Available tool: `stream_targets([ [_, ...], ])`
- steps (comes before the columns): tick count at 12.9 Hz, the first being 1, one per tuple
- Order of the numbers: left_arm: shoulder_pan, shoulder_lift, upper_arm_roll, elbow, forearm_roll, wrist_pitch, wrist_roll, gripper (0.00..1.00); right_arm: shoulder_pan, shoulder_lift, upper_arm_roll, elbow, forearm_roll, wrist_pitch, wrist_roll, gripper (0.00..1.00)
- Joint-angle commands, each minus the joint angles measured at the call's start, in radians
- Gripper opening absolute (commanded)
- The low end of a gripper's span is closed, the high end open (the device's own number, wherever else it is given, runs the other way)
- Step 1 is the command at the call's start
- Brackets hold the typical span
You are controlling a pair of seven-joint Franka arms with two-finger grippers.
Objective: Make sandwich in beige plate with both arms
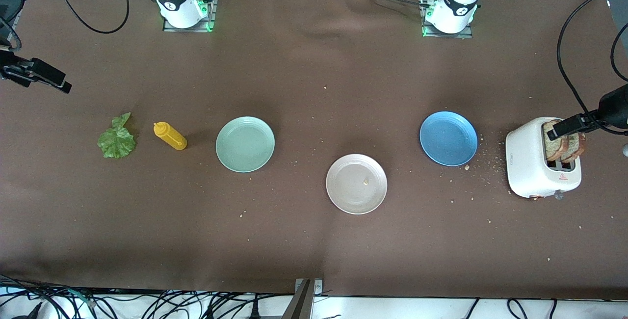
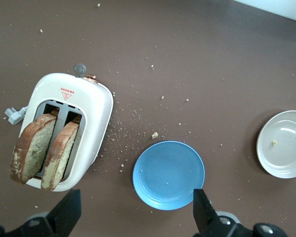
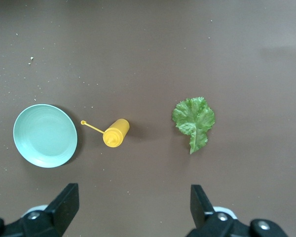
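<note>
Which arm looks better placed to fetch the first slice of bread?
The left arm: its open pincer hangs over the toaster holding both bread slices. The right pincer, also open, hangs at the lettuce's end of the table.

Two brown wholegrain bread slices [image 1: 565, 147] with darker crusts: upright side by side in slots of white toaster, at left arm's end of table. Ruffled green lettuce leaf [image 1: 117, 138]: flat on brown cloth, at right arm's end, well apart from bread. Round pale beige plate [image 1: 356, 184] with faint rim rings: mid-table, holds only single crumb.
</note>
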Motion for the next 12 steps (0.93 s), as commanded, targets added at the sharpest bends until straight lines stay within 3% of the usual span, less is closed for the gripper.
stream_targets([
  [1, -0.001, 0.013, 0.001, 0.029, -0.020, -0.006, -0.005, 1.00, -0.014, -0.021, 0.013, -0.025, -0.002, 0.016, -0.001, 1.00],
  [12, -0.012, 0.012, -0.008, 0.029, 0.031, -0.006, -0.004, 1.00, -0.014, -0.019, 0.012, -0.019, -0.001, 0.017, 0.014, 1.00],
])
